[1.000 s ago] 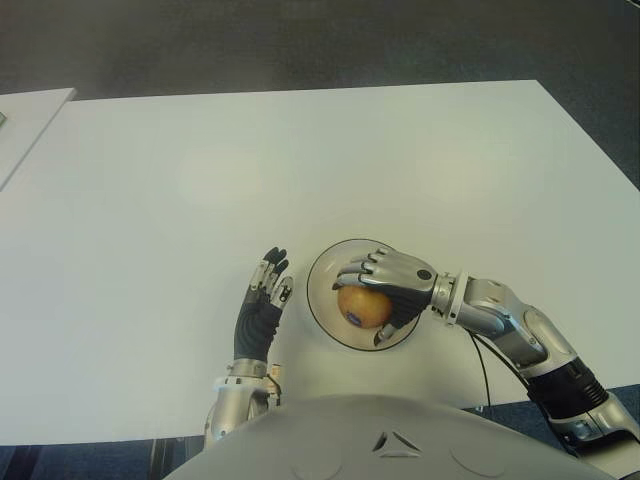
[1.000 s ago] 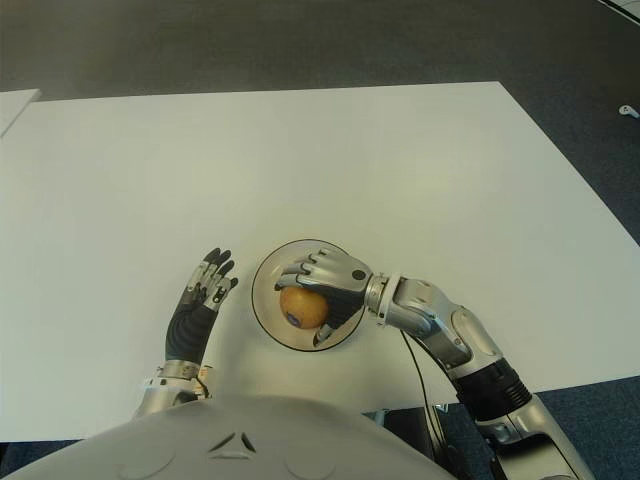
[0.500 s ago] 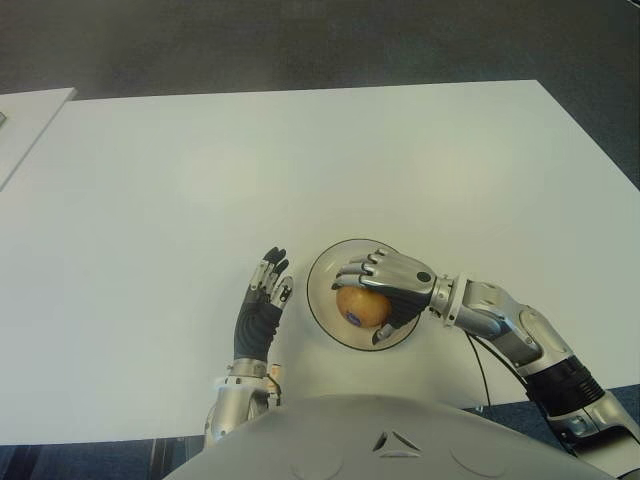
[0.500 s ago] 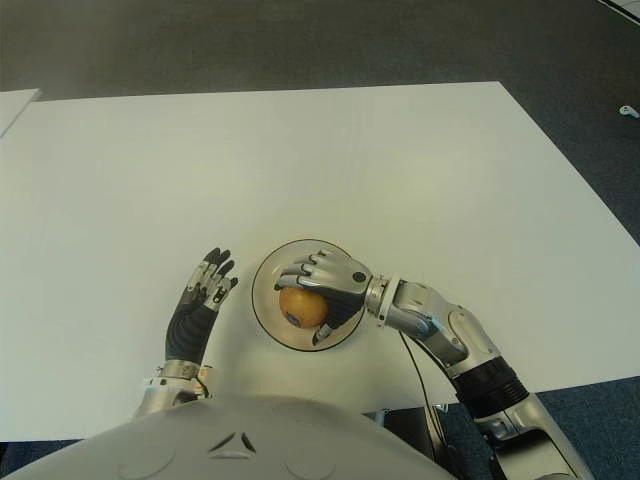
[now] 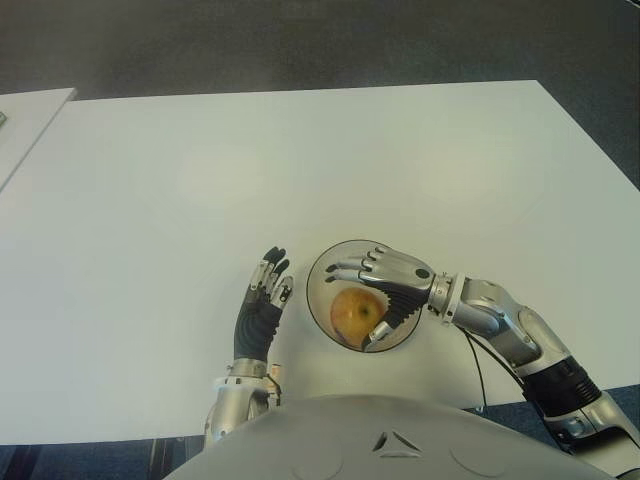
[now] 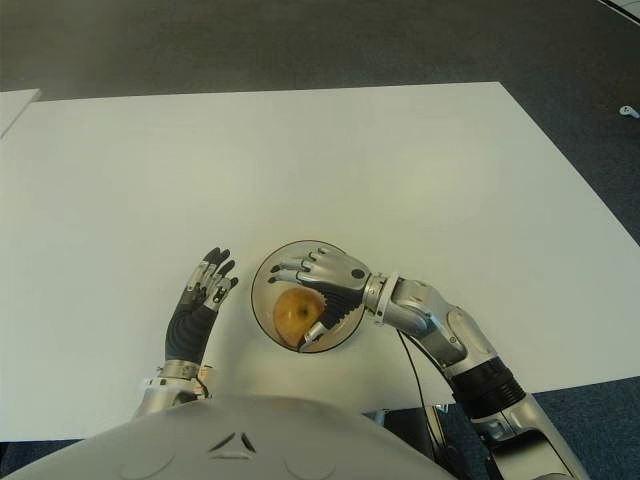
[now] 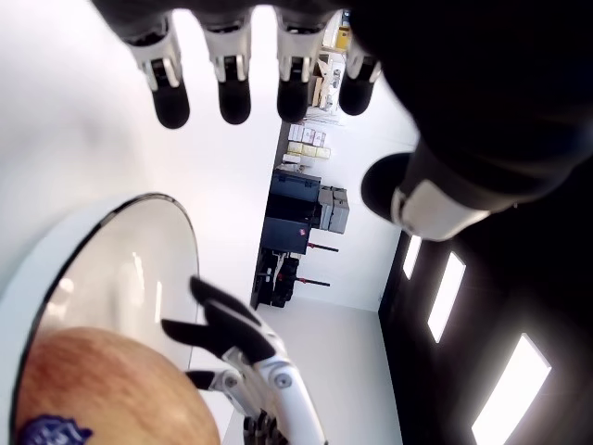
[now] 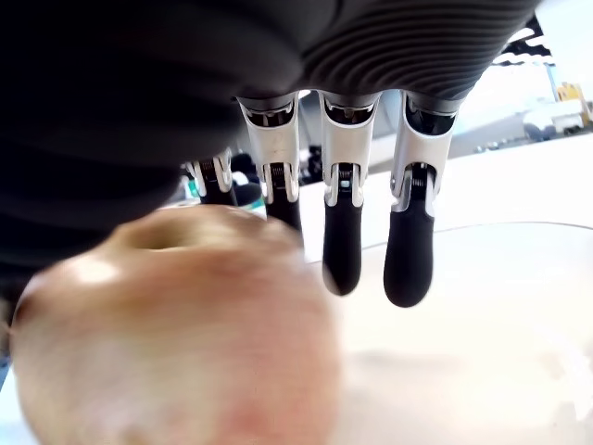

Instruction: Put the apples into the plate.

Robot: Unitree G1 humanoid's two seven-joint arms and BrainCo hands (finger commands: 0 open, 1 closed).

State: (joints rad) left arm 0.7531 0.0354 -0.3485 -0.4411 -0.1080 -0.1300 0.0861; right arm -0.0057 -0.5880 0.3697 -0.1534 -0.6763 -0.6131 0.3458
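Apples: 1, the apple (image 5: pixel 354 314), yellow-orange, inside the plate.
Plates: 1, the plate (image 5: pixel 325 270), round, clear with a dark rim, on the white table (image 5: pixel 300 160).
Tables: 1 main; the corner of a second white surface (image 5: pixel 25 115) shows at far left.
Robot hands: 2, the left hand (image 5: pixel 262 305) beside the plate on its left, fingers extended; the right hand (image 5: pixel 385 285) over the plate, fingers spread above the apple.

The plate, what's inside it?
One apple lies inside the plate, right hand open above it. The plate's far right part is covered by that hand.
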